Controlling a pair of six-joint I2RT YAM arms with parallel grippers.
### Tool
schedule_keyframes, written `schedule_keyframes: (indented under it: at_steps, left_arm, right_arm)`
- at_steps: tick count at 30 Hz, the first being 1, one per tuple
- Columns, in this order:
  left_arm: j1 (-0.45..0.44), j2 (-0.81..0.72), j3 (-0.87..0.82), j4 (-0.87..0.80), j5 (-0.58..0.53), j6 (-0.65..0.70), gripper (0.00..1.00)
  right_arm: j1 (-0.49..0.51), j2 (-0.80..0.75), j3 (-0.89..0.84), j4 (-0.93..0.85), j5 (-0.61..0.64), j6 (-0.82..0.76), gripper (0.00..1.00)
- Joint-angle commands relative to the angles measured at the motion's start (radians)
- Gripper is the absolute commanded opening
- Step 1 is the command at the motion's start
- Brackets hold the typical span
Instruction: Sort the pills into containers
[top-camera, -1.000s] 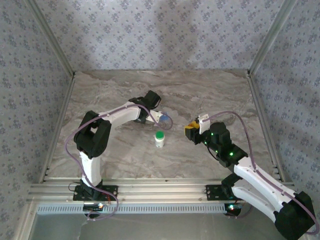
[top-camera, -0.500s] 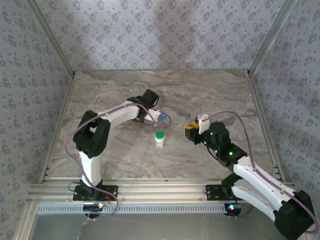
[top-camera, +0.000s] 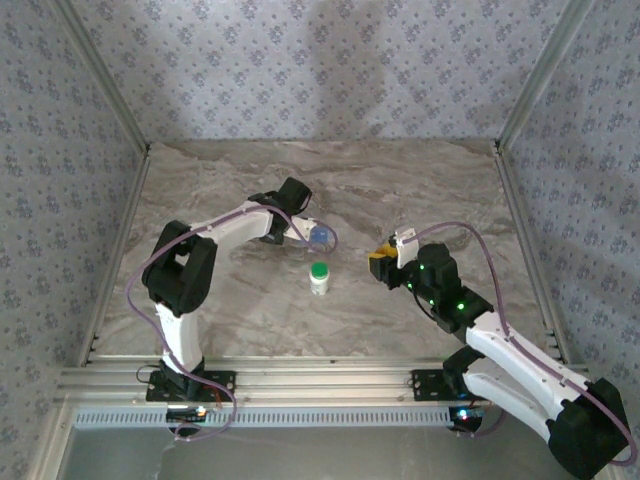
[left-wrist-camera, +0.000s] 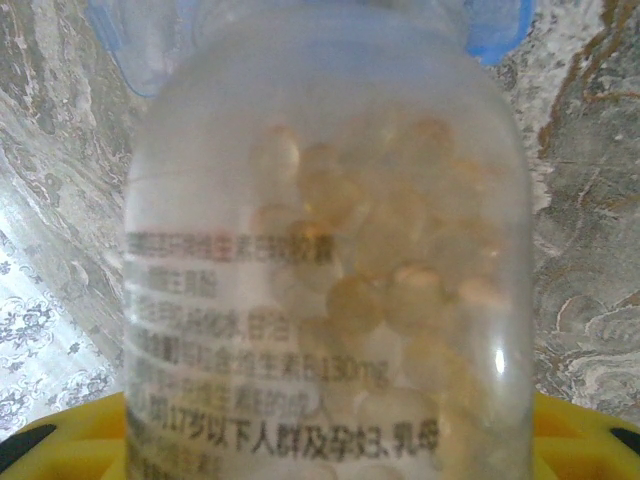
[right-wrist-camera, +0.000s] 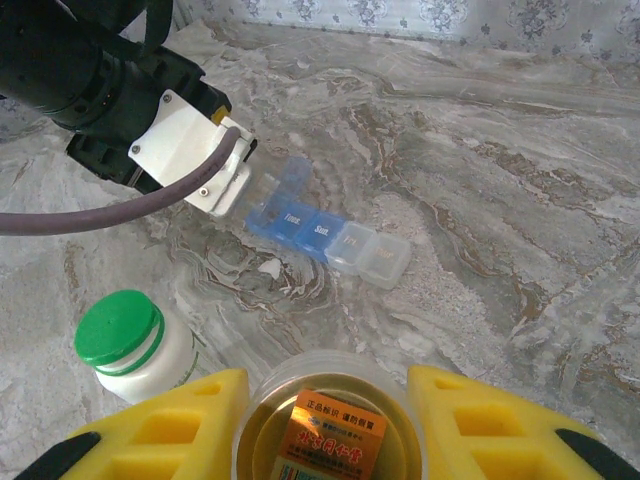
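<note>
Just past the left hand (top-camera: 308, 232), clamped on a clear bottle of golden softgels (left-wrist-camera: 330, 250) probably for pouring, sat the blue pill organizer (right-wrist-camera: 325, 232); right hand (right-wrist-camera: 325, 400) pinched an orange-labelled jar (right-wrist-camera: 325, 440).

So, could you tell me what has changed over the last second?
The left gripper, gripping the clear pill bottle, shifted slightly left and away from the bases, above the pill organizer. The right gripper with its orange-labelled bottle and the green-capped bottle stayed put.

Top external: high behind the bases, looking down on the whole counter (top-camera: 430, 190). Left wrist: hard against clear bottle (left-wrist-camera: 330, 250). Right wrist: low, oblique; shares green-capped bottle (right-wrist-camera: 125, 340) with top.
</note>
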Motion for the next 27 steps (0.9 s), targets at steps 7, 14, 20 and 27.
schedule_keyframes:
  at_steps: [7,14,20,27]
  left_arm:
    - [-0.019,-0.052,0.016,-0.034,-0.003,0.013,0.23]
    - [-0.026,-0.049,0.048,-0.057,-0.032,0.039,0.23]
    - [-0.036,-0.042,0.054,-0.060,-0.068,0.093,0.23]
    - [-0.053,-0.004,0.063,-0.054,-0.102,0.125,0.23]
  right_arm:
    - [0.006,-0.014,0.008,0.025,0.002,-0.008,0.13]
    - [0.008,-0.012,0.006,0.029,-0.008,-0.002,0.13]
    - [0.010,-0.013,0.006,0.031,-0.009,-0.002,0.13]
    - [0.010,-0.017,0.003,0.033,-0.013,0.001,0.13]
